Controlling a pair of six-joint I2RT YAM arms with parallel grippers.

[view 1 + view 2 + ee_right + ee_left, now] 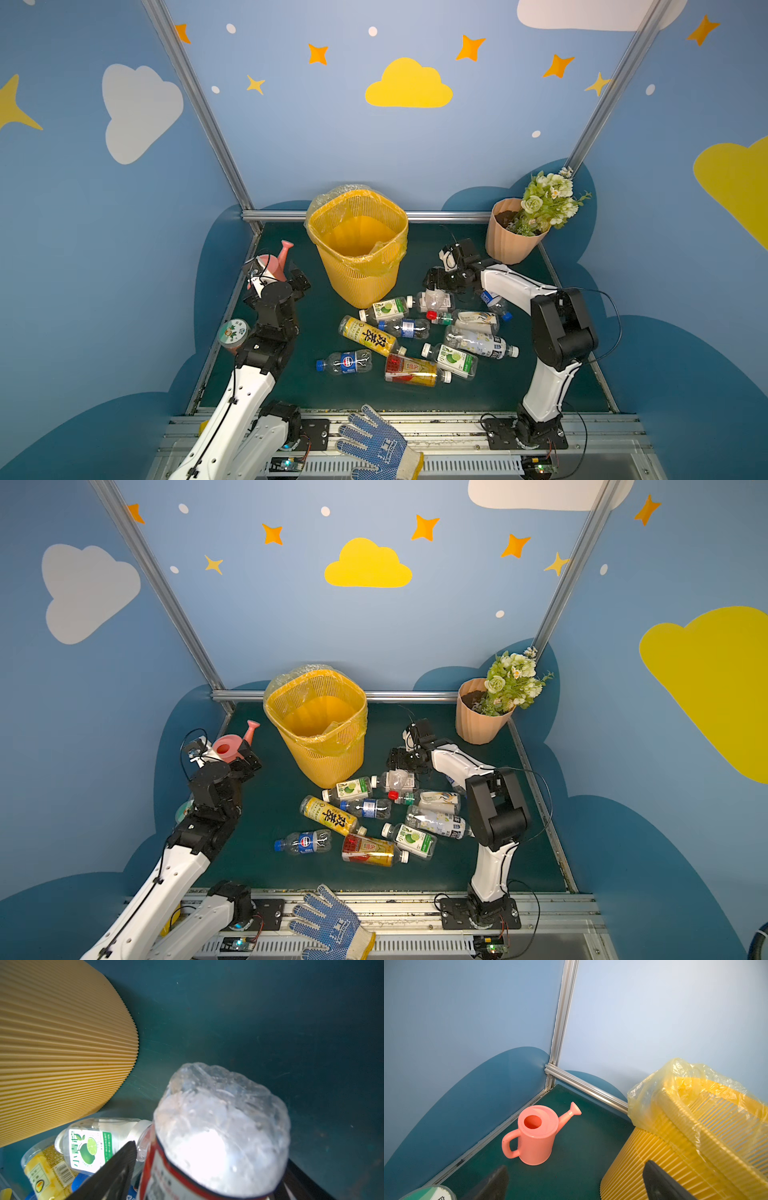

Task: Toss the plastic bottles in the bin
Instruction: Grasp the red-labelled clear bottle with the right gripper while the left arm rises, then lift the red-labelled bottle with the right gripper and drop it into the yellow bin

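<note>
Noted clear crumpled plastic bottle with red-edged white label (218, 1136) lying on dark green worktop (316, 386), near tall yellow ribbed mesh bin (361, 282). Found right claw (434, 293) astride it, grip not tellable; left claw (577, 1186) spread wide, empty. Judged grasp step: next needs firm squeeze, lift clear above rim.

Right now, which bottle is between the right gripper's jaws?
The crumpled clear bottle with the red-edged white label, at the back of the pile near the bin. The right gripper straddles it alone.
</note>
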